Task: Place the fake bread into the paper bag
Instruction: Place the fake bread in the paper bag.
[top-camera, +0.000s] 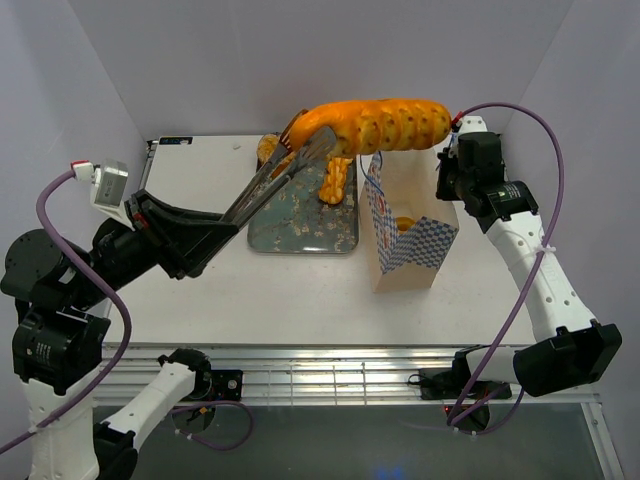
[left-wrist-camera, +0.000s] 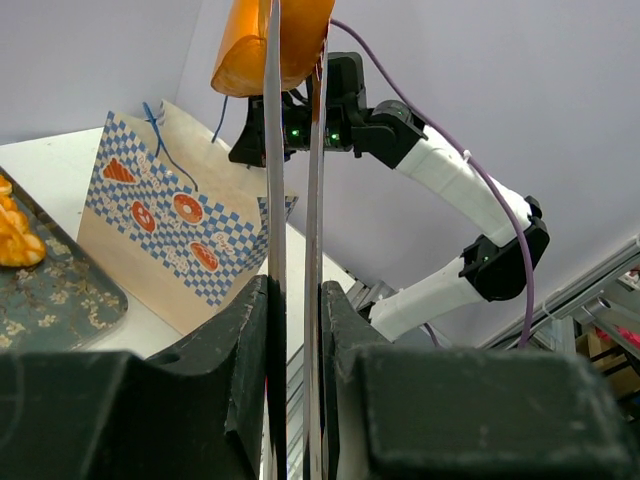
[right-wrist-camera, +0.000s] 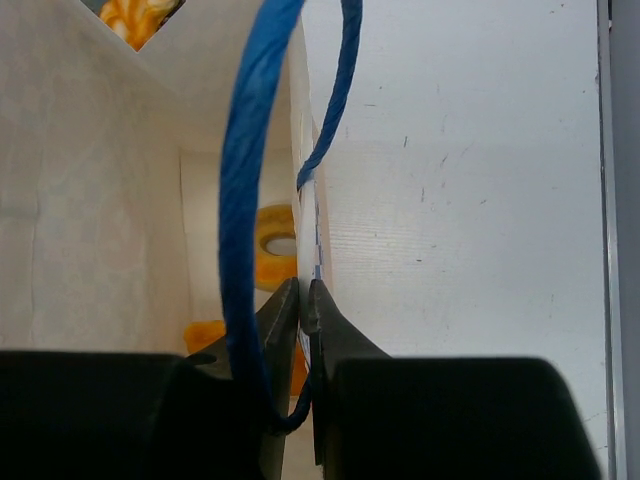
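Top external view: left gripper (left-wrist-camera: 295, 300) squeezes tongs (top-camera: 275, 180) clamping the glossy baguette (top-camera: 385, 125) aloft, 12 o'clock of the paper bag (top-camera: 410, 245); right gripper (right-wrist-camera: 305, 295) pinches its rim. Likely light, stiff, slippery; grip near its left end.

Overhead camera looks down on the paper bag (top-camera: 420, 245); left wrist camera faces its checkered side from farther off; right wrist peers inside, close.
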